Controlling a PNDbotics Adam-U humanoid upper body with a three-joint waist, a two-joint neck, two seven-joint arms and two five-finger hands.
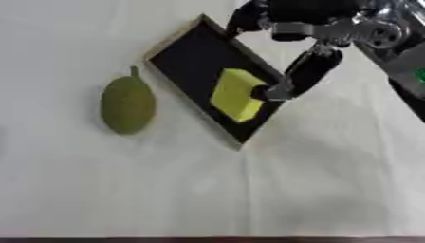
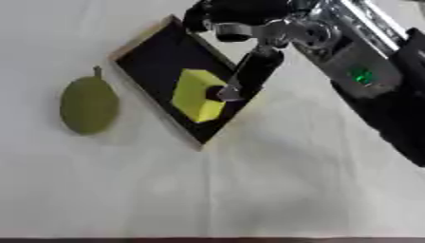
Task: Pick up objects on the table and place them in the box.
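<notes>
A shallow black box with a wooden rim (image 1: pixel 189 59) lies askew on the white table, upper middle. A yellow block (image 1: pixel 235 95) rests inside it, toward its lower corner. My right hand (image 1: pixel 313 67) reaches in from the upper right. One straight dark finger points down and its tip touches the block's right edge. The other fingers (image 1: pixel 247 19) hang over the box's far corner, away from the block. Left of the box, a green oval fruit with a short stem (image 1: pixel 128 104) lies on the table. My left hand shows in neither view.
A white cloth covers the table (image 1: pixel 249 190). My right forearm (image 2: pixel 374 80), silver and black with a green light, crosses the upper right. A dark table edge (image 1: pixel 207 240) runs along the bottom.
</notes>
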